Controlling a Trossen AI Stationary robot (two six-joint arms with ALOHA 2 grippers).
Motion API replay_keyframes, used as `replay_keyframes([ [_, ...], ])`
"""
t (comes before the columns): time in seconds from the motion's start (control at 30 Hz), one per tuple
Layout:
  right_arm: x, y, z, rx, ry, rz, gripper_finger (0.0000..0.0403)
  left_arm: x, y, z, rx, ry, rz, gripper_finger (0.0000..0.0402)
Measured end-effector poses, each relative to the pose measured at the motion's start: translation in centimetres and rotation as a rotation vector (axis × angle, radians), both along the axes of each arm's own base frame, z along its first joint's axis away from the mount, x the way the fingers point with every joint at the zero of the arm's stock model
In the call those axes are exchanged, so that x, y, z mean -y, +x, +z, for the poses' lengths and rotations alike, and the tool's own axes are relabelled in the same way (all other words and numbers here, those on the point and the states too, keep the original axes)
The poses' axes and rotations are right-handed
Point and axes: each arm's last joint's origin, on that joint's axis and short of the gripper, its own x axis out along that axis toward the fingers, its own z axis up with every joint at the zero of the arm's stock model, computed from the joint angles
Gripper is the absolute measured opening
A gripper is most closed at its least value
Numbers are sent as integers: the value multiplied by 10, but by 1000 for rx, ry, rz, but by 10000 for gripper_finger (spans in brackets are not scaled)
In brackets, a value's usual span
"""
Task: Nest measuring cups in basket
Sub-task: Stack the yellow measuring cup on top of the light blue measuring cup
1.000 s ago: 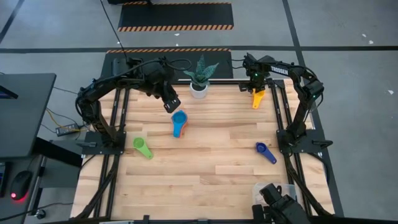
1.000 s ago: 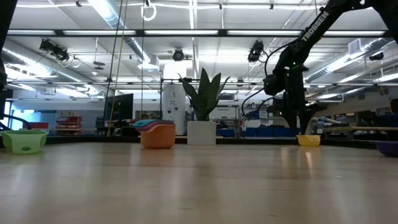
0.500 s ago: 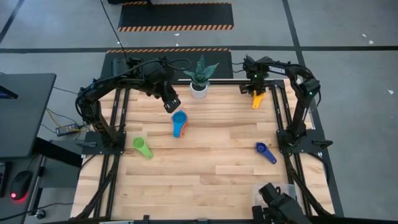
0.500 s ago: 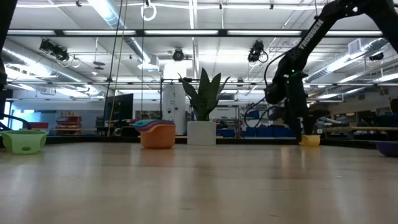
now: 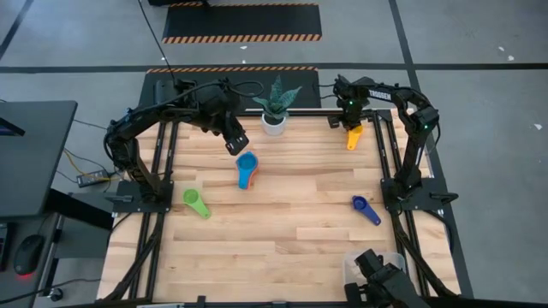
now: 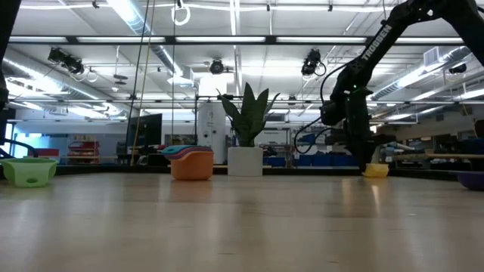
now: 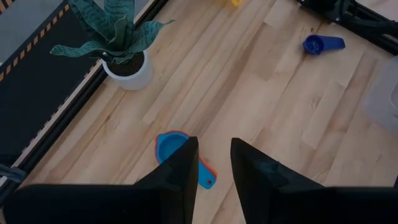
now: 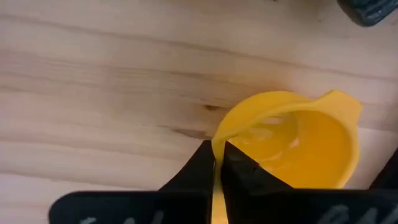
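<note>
Right wrist view shows the right gripper (image 8: 216,163) pinched shut on the rim of the yellow measuring cup (image 8: 298,140), one finger inside the bowl and one outside, with the cup sitting on the wooden table (image 8: 93,74) at its far right corner. That grip is thin, so I judge the lift should go straight up and slowly, keeping the cup level so it does not swing or slip out. The clear basket (image 5: 396,259) waits at the near right corner, partly hidden by dark equipment, so the carry crosses over the navy cup (image 5: 365,208). The left gripper (image 7: 213,163) hovers with fingers partly open above the stack with the blue cup (image 5: 247,164) on top, near the potted plant (image 5: 275,107); the green cup (image 5: 194,203) lies apart.
</note>
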Motion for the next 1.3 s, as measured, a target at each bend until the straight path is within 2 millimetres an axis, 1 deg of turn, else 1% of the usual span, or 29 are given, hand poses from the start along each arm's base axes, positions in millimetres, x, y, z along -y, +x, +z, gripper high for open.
replay_keyframes([
  [0.1,-4,-1,5,-1,12,52,12,0,0,0,0,0,0,101],
  [0.17,-8,-2,13,-3,16,78,12,0,0,0,0,0,0,101],
  [0.3,-16,0,35,-19,12,109,12,0,0,0,-1,1,-1,101],
  [0.47,-37,10,70,-33,12,144,12,0,0,0,-2,2,-3,101],
  [0.6,-63,27,97,-11,-27,213,12,0,-1,-1,-16,12,-15,101],
  [0.7,-85,38,116,28,-78,248,12,-1,-1,0,-22,44,14,101],
  [0.83,-119,49,141,88,-156,238,12,-2,-2,0,-16,42,42,101],
  [0.93,-146,55,155,128,-192,201,12,-1,-6,3,-2,38,52,101],
  [1.03,-172,64,162,171,-203,195,12,-1,-11,6,10,40,55,101],
  [1.13,-196,77,164,208,-224,215,12,0,-17,10,25,44,57,101],
  [1.3,-232,102,169,351,-276,223,12,5,-38,21,68,52,41,101],
])
